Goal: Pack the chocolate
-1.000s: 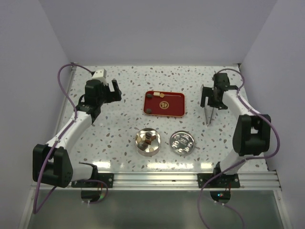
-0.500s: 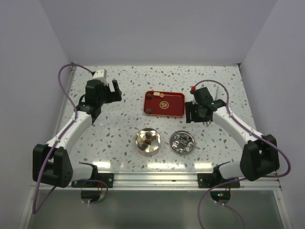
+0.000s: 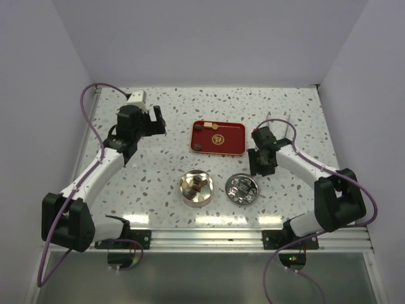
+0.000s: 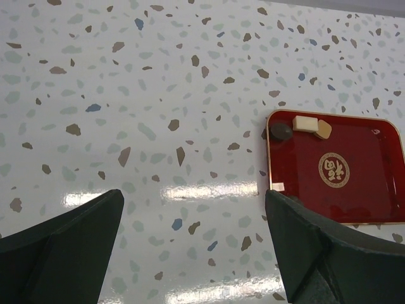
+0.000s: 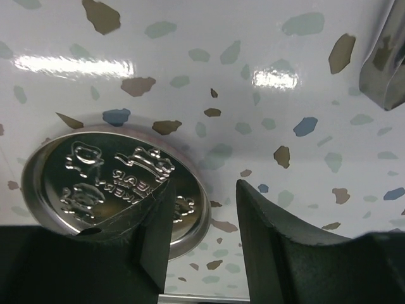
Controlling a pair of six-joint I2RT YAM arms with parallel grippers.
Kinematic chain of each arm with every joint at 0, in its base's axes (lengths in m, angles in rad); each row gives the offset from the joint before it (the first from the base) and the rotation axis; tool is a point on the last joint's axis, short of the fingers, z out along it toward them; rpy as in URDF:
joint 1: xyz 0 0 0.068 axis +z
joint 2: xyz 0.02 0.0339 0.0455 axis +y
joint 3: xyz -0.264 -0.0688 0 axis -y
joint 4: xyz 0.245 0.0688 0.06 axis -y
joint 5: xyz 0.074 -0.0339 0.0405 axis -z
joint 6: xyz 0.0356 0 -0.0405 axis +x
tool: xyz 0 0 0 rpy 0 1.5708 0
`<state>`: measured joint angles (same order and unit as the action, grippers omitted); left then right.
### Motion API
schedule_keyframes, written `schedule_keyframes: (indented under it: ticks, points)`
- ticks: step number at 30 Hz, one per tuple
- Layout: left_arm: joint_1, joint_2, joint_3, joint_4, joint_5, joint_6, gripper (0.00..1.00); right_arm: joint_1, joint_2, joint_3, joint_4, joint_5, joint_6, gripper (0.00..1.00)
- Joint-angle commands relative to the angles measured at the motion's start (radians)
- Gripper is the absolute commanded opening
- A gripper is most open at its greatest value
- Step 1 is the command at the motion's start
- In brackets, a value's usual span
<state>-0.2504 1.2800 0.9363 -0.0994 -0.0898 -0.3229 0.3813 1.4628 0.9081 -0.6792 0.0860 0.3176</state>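
Note:
Chocolate pieces lie in the red tray (image 3: pixel 229 140): a dark round one (image 4: pixel 281 131), a cream bar (image 4: pixel 304 123) and a tan piece (image 4: pixel 323 130) at its far left corner. More chocolate (image 3: pixel 198 183) sits inside the round tin (image 3: pixel 187 194). The tin's embossed lid (image 3: pixel 242 189) lies flat beside it. My right gripper (image 3: pixel 261 166) hovers at the lid's far right edge, open about halfway. In the right wrist view its jaws straddle the rim of the lid (image 5: pixel 114 183). My left gripper (image 3: pixel 155 120) stands wide open left of the tray, with nothing between its fingers.
The speckled tabletop (image 3: pixel 158 171) spreads around the tray and tin. An aluminium rail (image 3: pixel 209 237) runs along the near edge. White walls close in the back and both sides. A shiny metal edge (image 5: pixel 386 63) shows at the right wrist view's corner.
My right arm swung in from the back right down to the lid, and its jaws narrowed. The left gripper shifted slightly to the right and stayed open.

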Motion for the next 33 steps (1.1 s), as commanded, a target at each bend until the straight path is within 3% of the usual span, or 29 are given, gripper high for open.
schedule_keyframes:
  ticks: [1,13,19,26,33]
  points:
    - [-0.012,-0.025,0.045,-0.005,-0.013,-0.005,1.0,0.005,0.011,-0.046,0.015,-0.003,0.029,0.46]
    - [-0.01,-0.019,0.059,-0.014,-0.013,0.002,1.0,0.007,0.091,-0.084,0.072,-0.045,0.023,0.37]
    - [-0.012,-0.021,0.059,-0.014,-0.014,0.004,1.0,0.007,0.119,-0.117,0.102,-0.063,0.028,0.25]
    - [-0.012,-0.039,0.055,0.003,0.031,0.013,1.0,0.007,0.044,-0.088,0.061,-0.069,0.017,0.04]
    - [-0.012,-0.079,0.039,0.066,0.156,0.033,1.0,0.007,-0.085,0.018,-0.048,-0.083,-0.037,0.0]
